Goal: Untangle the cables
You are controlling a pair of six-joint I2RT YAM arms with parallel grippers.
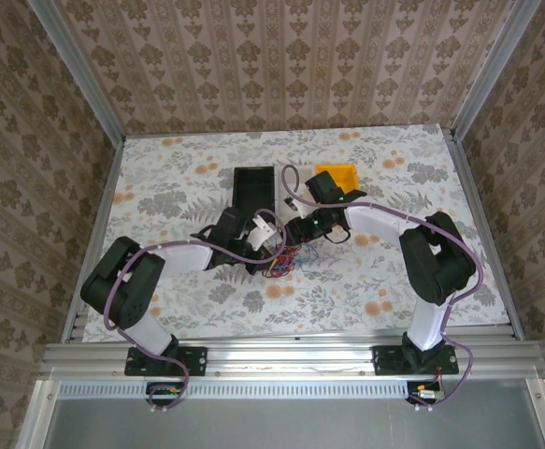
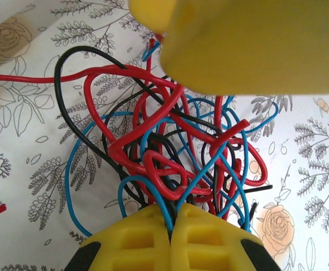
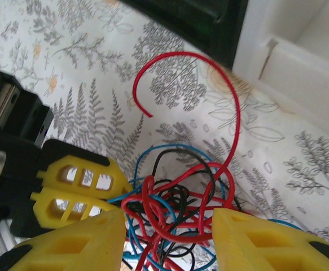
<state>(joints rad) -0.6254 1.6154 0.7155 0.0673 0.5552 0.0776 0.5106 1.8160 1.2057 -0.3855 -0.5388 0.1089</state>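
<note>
The cables (image 2: pixel 170 147) are thin red, blue and black wires in one loose tangle on the flowered table, seen in the top view near the middle (image 1: pixel 286 262). My left gripper (image 2: pixel 171 226) is shut at the tangle's near edge, pinching a blue and a dark wire between its yellow fingers. My right gripper (image 3: pixel 167 237) stands open over the tangle (image 3: pixel 181 203), with a yellow finger on either side and wires lying loosely between them. One long red wire (image 3: pixel 226 96) arcs away from the bunch. From the top, both grippers meet at the tangle, left (image 1: pixel 270 243) and right (image 1: pixel 298 241).
A black bin (image 1: pixel 255 187) and a yellow bin (image 1: pixel 339 178) stand just behind the tangle. A white container (image 3: pixel 299 51) is close behind it in the right wrist view. Metal rails edge the table.
</note>
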